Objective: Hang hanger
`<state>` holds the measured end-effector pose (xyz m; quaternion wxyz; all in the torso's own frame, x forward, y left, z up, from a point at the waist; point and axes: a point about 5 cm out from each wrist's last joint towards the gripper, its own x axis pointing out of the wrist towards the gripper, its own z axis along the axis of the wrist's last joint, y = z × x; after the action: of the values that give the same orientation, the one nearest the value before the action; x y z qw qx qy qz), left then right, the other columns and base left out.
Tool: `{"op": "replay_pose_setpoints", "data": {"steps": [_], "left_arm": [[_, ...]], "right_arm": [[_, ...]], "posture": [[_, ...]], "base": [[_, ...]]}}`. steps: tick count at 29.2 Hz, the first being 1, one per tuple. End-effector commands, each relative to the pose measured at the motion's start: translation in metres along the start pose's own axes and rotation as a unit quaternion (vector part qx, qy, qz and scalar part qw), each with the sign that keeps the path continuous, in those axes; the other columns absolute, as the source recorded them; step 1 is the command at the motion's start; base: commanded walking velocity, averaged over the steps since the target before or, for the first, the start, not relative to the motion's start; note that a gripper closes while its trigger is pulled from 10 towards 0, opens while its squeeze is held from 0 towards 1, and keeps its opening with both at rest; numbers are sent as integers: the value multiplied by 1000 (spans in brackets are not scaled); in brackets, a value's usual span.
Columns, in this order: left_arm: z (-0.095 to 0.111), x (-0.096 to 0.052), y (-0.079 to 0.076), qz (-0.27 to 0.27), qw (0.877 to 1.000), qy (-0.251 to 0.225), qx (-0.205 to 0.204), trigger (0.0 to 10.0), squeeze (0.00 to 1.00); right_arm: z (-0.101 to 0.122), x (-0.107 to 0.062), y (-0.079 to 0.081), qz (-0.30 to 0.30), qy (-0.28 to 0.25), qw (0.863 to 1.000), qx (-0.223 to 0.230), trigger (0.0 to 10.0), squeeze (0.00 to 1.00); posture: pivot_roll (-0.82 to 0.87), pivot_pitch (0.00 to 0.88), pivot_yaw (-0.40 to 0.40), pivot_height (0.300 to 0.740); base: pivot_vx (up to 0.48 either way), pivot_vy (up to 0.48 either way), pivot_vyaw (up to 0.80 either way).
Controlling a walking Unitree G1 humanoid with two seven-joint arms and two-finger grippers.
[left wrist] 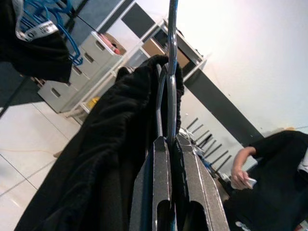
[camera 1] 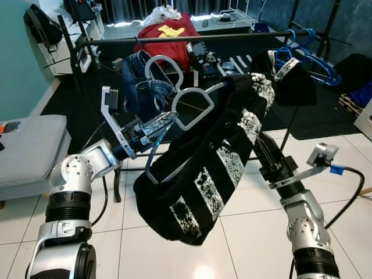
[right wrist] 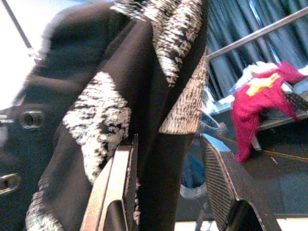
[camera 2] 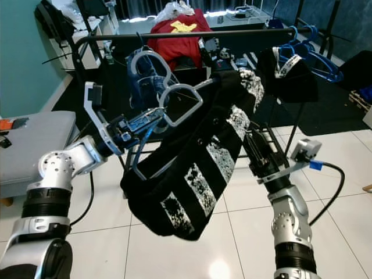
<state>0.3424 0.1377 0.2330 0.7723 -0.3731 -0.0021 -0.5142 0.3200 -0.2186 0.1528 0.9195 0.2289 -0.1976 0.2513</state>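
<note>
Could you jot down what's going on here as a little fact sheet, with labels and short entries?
Setting: tiled floor, black clothes rail ahead
Held item: grey hanger carrying a black-and-white patterned garment
Left tool: shut on the hanger
Right tool: open, fingers either side of the garment's fabric
Already on rail: jeans, dark garment, blue hangers
Background: red garment; a person
Status: hanger not yet on rail
</note>
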Motion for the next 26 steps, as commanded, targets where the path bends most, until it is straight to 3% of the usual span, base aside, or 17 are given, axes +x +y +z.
{"op": "replay_pose_setpoints", "data": {"steps": [1,8,15,21,26], "left_arm": [[6,-1,-7,-28,1000,-9,8,0,0],[7,-1,-10,-43,999,-1,2,0,0],[8,-2,-11,-45,999,-2,2,0,0],[9,-1,-12,-46,999,-3,2,0,0],[9,-1,-11,-40,999,-3,6,0,0]], "right_arm": [[-5,-1,-1,-5,11,1000,6,10000,0],[-5,-2,-17,-58,13,998,3,10000,0],[-8,-5,-20,-71,17,997,7,10000,0],[-13,-5,-15,-50,26,998,21,10000,0],[-15,1,0,-2,16,999,34,10000,0]], "posture": [[52,75,84,740],[57,80,82,740],[57,80,82,740],[60,81,87,740],[60,82,84,740]], "base": [[0,0,0],[0,0,0],[0,0,0],[0,0,0],[0,0,0]]}}
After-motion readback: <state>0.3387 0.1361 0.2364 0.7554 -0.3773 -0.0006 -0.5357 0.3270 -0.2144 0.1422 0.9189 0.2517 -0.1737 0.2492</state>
